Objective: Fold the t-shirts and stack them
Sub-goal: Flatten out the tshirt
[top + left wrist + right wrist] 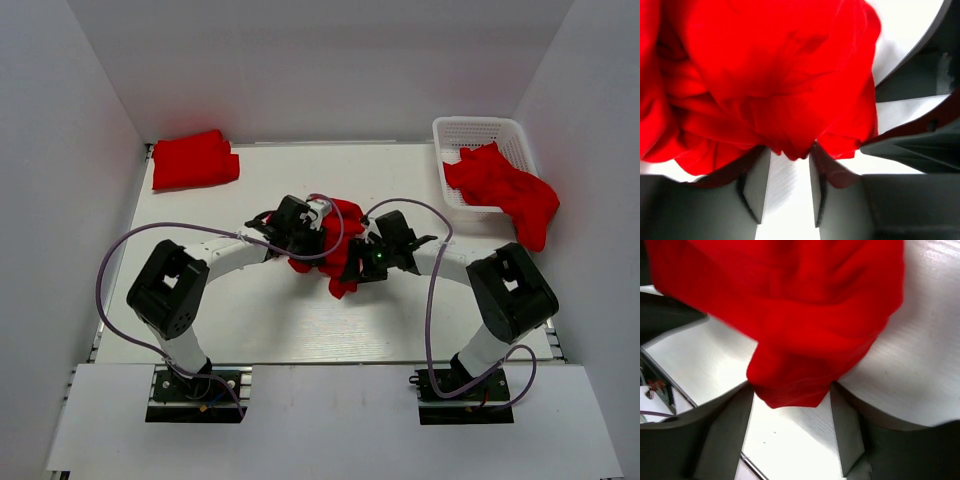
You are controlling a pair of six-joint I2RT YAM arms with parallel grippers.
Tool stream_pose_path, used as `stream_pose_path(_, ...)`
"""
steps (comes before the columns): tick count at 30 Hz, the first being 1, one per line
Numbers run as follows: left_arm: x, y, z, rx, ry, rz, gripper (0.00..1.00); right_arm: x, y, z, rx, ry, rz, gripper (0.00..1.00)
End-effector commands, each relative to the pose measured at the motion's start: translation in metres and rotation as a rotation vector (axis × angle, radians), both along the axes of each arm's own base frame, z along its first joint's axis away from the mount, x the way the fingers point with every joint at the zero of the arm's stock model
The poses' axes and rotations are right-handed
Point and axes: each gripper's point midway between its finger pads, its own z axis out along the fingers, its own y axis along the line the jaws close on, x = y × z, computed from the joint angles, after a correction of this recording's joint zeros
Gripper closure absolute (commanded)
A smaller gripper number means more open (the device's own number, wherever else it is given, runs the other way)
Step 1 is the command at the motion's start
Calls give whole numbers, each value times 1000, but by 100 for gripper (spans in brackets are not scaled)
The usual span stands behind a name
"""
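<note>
A crumpled red t-shirt (338, 250) lies bunched in the middle of the white table (250, 320), between my two grippers. My left gripper (312, 232) sits at its left side. In the left wrist view its jaws (790, 156) stand narrow and pinch a fold of the shirt (770, 75) at their tips. My right gripper (362, 258) is at the shirt's right side. In the right wrist view (790, 390) a thick bunch of the shirt (790, 315) fills the gap between its fingertips. A folded red t-shirt (195, 161) lies at the far left corner.
A white basket (478, 140) stands at the far right, with several red t-shirts (508, 190) spilling over its front rim. White walls close in the table on three sides. The right gripper's fingers (912, 145) show in the left wrist view, close by.
</note>
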Motion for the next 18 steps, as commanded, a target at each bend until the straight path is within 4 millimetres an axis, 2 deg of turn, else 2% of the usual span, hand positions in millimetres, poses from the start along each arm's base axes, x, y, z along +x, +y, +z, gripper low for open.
stream_pose_path(1, 10, -3, 23, -13, -66, 11, 61, -5, 1, -9, -3, 28, 9, 36)
stream_pose_path(2, 13, -4, 26, -13, -77, 18, 65, -4, 1, -8, -2, 22, 9, 40)
stream_pose_path(3, 13, -4, 20, -5, -66, 18, 71, -3, 1, -9, -5, 25, 7, 44)
stream_pose_path(4, 16, -4, 16, 7, -64, 24, 81, -2, 0, -11, -15, 20, 1, 48)
stream_pose_path(6, 25, -4, 16, 26, -74, 42, 96, 3, -2, -10, -27, 11, -20, 51)
stream_pose_path(7, 28, -3, 19, 33, -78, 65, 100, 9, -6, -11, -54, -10, -48, 63)
stream_pose_path(9, 30, -5, 18, 33, -78, 66, 100, 14, -10, -9, -76, -37, -78, 81)
stream_pose_path(11, 35, -9, 37, -10, -122, 75, 100, 20, -15, -8, -103, -62, -109, 100)
stream_pose_path(12, 38, -10, 46, -28, -140, 91, 100, 22, -17, -7, -109, -71, -118, 100)
stream_pose_path(13, 43, -8, 64, -47, -190, 110, 100, 23, -17, -1, -105, -91, -122, 100)
stream_pose_path(14, 43, -4, 69, -49, -202, 132, 100, 26, -25, -3, -147, -108, -148, 100)
stream_pose_path(16, 48, 4, 88, -48, -259, 174, 100, 33, -33, 8, -166, -163, -174, 100)
stream_pose_path(18, 55, 13, 119, -76, -326, 216, 100, 42, -52, 13, -246, -212, -231, 100)
